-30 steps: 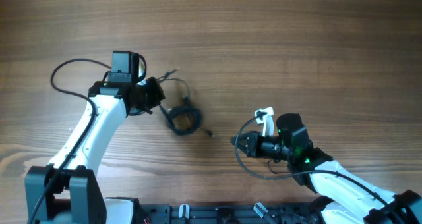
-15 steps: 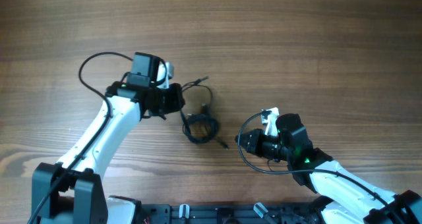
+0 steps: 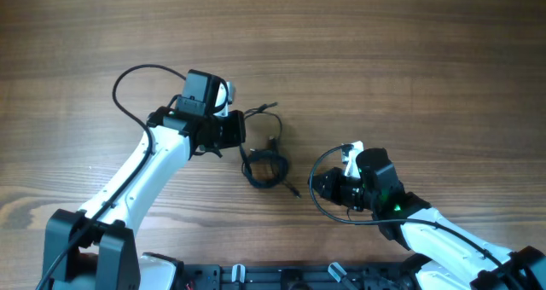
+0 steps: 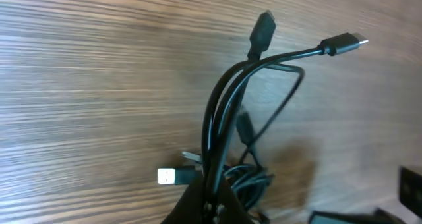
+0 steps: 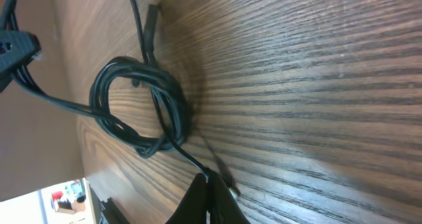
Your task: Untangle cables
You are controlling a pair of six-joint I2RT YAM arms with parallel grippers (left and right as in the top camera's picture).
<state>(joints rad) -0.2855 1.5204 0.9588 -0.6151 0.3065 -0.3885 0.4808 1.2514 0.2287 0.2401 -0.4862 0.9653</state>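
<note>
**Item: cable tangle, held at one point – hazards and surroundings**

**Location.** The thin black cables with small plug ends (image 3: 263, 169) lie mid-table on the brown wood-grain table (image 3: 409, 60), between the two arms. The main coil rests on the wood.

**End effectors.** The left gripper (image 4: 211, 207) is pinched together on several strands that rise out of the coil. The right gripper (image 5: 210, 191) is shut but empty, just short of the cable's loose tail.

**Hazards, as judged.**
- Pulling hard on the held strands could cinch the coil into a tighter knot, because the loops overlap one another.
- The strands in the left gripper look thin and may slip free under tension.
- The slim black plug (image 4: 264, 28), the metal-tipped plug (image 4: 344, 43) and the flat silver plug (image 4: 169, 176) could each snag while passing through a loop.

**Surroundings.**
- The thick black arm cable (image 3: 128, 81) arches off the left arm.
- A similar black loop (image 3: 320, 206) hangs beside the right wrist, close enough to the loose tail to be mistaken for it or caught.
- The black base rail (image 3: 281, 277) lines the near edge.

Nothing else lies between the grippers.
</note>
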